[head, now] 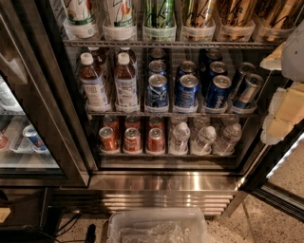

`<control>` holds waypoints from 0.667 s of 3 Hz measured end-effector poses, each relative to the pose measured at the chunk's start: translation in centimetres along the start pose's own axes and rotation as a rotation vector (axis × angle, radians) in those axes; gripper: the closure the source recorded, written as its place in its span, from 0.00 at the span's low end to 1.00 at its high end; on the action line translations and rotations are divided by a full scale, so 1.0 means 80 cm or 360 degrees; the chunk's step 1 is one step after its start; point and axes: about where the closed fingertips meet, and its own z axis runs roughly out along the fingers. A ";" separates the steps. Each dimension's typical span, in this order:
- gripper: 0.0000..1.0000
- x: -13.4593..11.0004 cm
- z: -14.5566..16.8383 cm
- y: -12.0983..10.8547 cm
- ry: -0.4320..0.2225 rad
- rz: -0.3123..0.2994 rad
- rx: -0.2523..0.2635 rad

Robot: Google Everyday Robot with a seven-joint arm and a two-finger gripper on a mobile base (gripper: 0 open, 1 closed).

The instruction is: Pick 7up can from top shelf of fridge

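Note:
The fridge (161, 182) stands open in front of me. Its top shelf (166, 43) is a wire rack at the upper edge of the view. It holds a row of tall cans in clear plastic cups, with the can tops cut off by the frame. The 7up can (118, 13) is silvery-white with green lettering and a red spot, second from the left. A similar white can (80, 12) stands to its left, a green can (159, 13) to its right, then gold cans (232, 14). My gripper (281, 111) shows as pale cream parts at the right edge, beside the middle rack and well below and right of the 7up can.
The middle rack holds brown bottles (92, 80) and blue cans (186, 90). The lower rack holds red cans (132, 139) and clear bottles (204, 139). A neighbouring cooler (23, 137) is at the left. A clear plastic bin (156, 225) sits on the floor. The open door's edge (280, 161) is at the right.

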 end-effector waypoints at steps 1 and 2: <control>0.00 0.000 0.000 0.000 -0.0001 0.0000 0.0000; 0.00 -0.023 0.000 0.005 -0.0149 0.0061 0.0057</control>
